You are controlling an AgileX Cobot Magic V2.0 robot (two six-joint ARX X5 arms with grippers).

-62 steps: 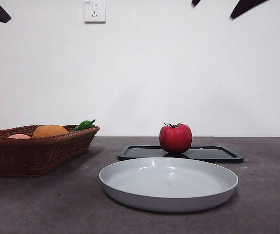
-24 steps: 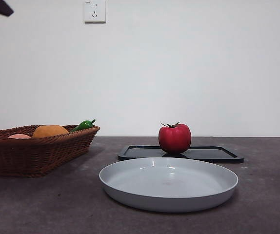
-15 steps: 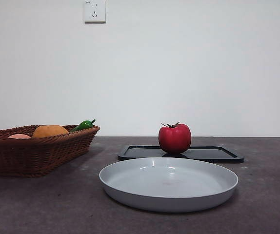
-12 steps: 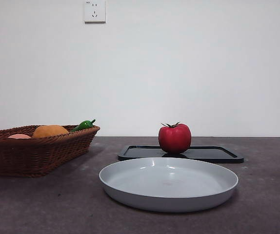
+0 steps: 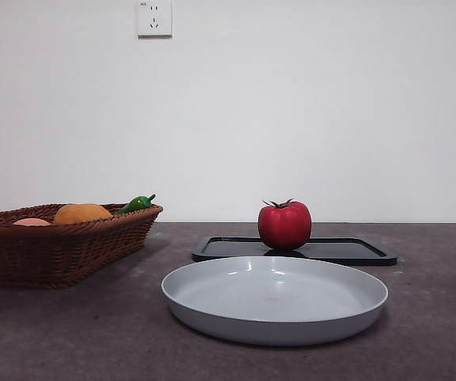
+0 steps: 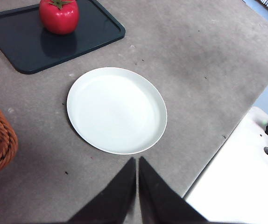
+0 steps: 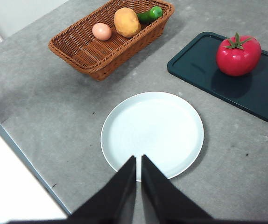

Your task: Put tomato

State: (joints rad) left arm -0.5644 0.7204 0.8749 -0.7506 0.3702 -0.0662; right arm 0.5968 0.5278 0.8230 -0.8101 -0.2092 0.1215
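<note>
The deep-red tomato (image 5: pixel 284 225) with its green calyx stands upright on the black tray (image 5: pixel 355 251) behind the white plate (image 5: pixel 274 298). The left wrist view shows the tomato (image 6: pixel 59 16) on the tray (image 6: pixel 17 46) well beyond my left gripper (image 6: pixel 137 161), which is shut and high above the table near the plate (image 6: pixel 116 110). In the right wrist view the tomato (image 7: pixel 238 55) rests on the tray (image 7: pixel 199 65), far from my right gripper (image 7: pixel 138 159), also shut and held high over the plate (image 7: pixel 152 133). Neither gripper appears in the front view.
A wicker basket (image 5: pixel 53 246) at the left holds an orange potato, a pale pinkish egg (image 5: pixel 31 222) and a green pepper (image 5: pixel 137 203). The same basket (image 7: pixel 101 56) shows in the right wrist view. The table's edge (image 6: pixel 208 163) runs close to the plate.
The black arm tips at the top corners of the front view have withdrawn out of the picture. The tomato, tray, plate and basket have stayed put.
</note>
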